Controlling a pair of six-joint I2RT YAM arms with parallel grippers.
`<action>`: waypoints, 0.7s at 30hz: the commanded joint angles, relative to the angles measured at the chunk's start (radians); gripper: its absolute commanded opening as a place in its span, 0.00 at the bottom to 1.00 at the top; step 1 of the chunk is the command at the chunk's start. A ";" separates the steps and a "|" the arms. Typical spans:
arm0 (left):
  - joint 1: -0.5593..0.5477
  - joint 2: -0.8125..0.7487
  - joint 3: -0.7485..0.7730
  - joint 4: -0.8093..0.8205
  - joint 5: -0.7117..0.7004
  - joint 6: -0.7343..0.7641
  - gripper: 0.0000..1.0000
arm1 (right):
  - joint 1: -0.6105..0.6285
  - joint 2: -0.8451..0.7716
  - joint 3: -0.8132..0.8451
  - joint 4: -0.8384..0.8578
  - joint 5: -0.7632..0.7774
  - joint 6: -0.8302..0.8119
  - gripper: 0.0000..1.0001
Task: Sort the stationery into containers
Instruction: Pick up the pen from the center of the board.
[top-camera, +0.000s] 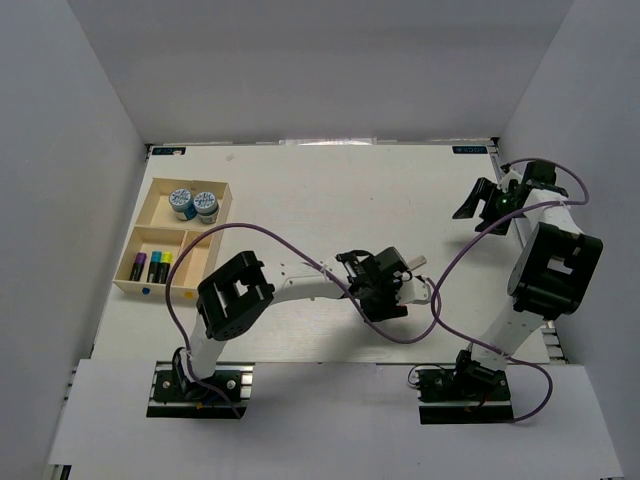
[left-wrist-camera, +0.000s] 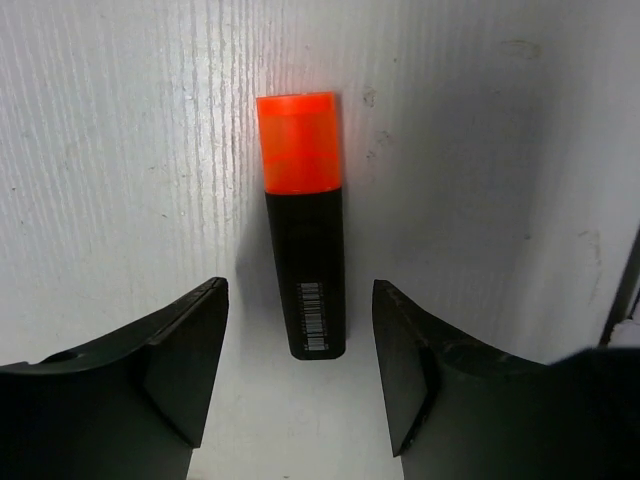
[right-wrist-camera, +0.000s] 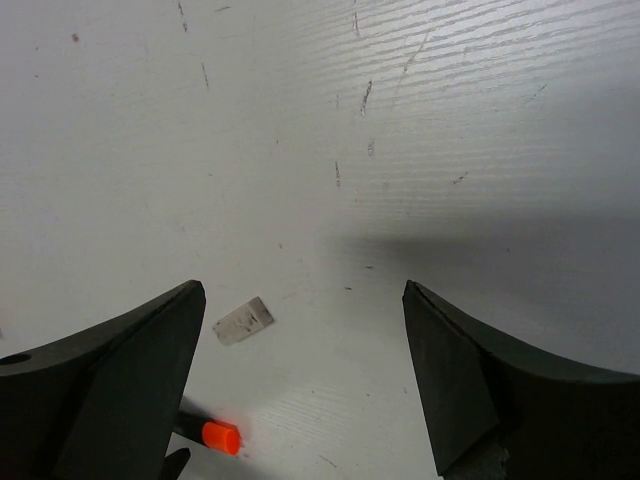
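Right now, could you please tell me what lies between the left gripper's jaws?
The orange-capped highlighter lies there, touching neither jaw; the left wrist view shows it.

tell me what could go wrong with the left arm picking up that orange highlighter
1. The left end effector is open around only the tail of the orange highlighter; gripped there, the cap end may sag or twist.
2. A small eraser block lies close by and could get knocked.
3. The tray compartment holding three highlighters looks tight for a fourth.
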 joint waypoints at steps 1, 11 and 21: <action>0.001 -0.006 0.010 0.038 -0.030 0.031 0.69 | -0.013 -0.049 0.013 -0.017 -0.053 0.002 0.85; -0.009 0.085 0.040 0.031 -0.091 0.028 0.55 | -0.023 -0.056 0.006 -0.021 -0.069 -0.005 0.83; 0.033 0.087 0.016 0.023 -0.140 -0.017 0.24 | -0.023 -0.062 0.006 -0.017 -0.058 -0.008 0.82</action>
